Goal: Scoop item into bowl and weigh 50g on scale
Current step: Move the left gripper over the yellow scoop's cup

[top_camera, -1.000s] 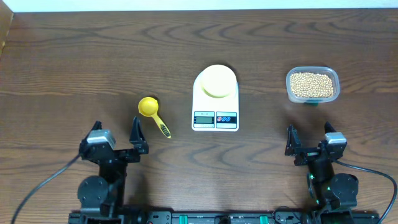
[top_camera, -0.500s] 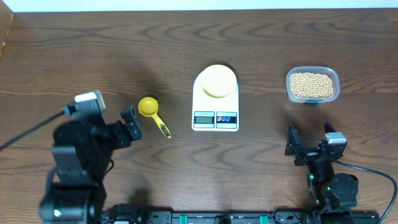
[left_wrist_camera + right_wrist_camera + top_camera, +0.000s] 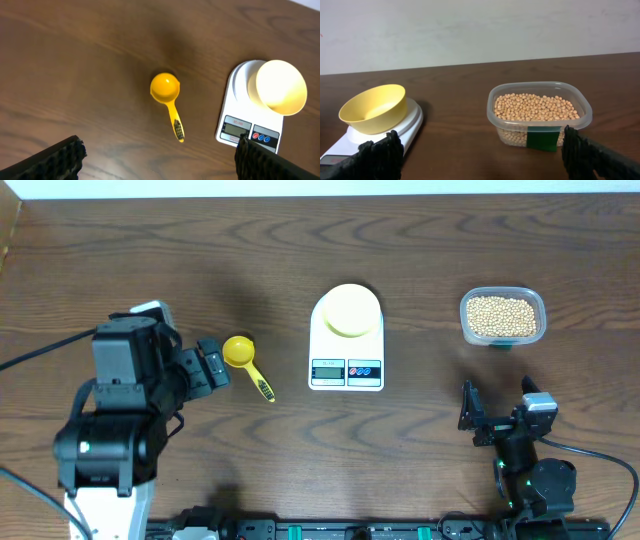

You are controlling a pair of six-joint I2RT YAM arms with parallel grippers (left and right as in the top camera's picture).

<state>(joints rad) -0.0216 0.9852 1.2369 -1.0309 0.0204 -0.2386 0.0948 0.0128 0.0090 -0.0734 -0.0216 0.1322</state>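
The pale yellow bowl (image 3: 350, 310) stands on the white scale (image 3: 346, 372) at the table's middle. The beans (image 3: 501, 317) fill a clear plastic tub (image 3: 467, 327) at the right. A bright yellow scoop (image 3: 240, 352) lies left of the scale, handle pointing toward me. My left gripper (image 3: 212, 366) is open and empty, raised just left of the scoop. In the left wrist view (image 3: 160, 160) the scoop (image 3: 165, 89), bowl (image 3: 280, 86) and scale (image 3: 245, 131) lie ahead. My right gripper (image 3: 497, 415) is open and empty, low before the tub. The right wrist view (image 3: 482, 155) shows beans (image 3: 535, 106), bowl (image 3: 372, 107) and scale (image 3: 410, 125).
The dark wooden table (image 3: 420, 240) runs to a white wall (image 3: 480, 30) at the back. The tub (image 3: 580, 120) carries a green label on its near side. Cables trail from both arms' wrists.
My left arm has risen from its rest pose and swung forward, bringing its open gripper beside the scoop. The right arm, scoop, bowl and tub have not moved.
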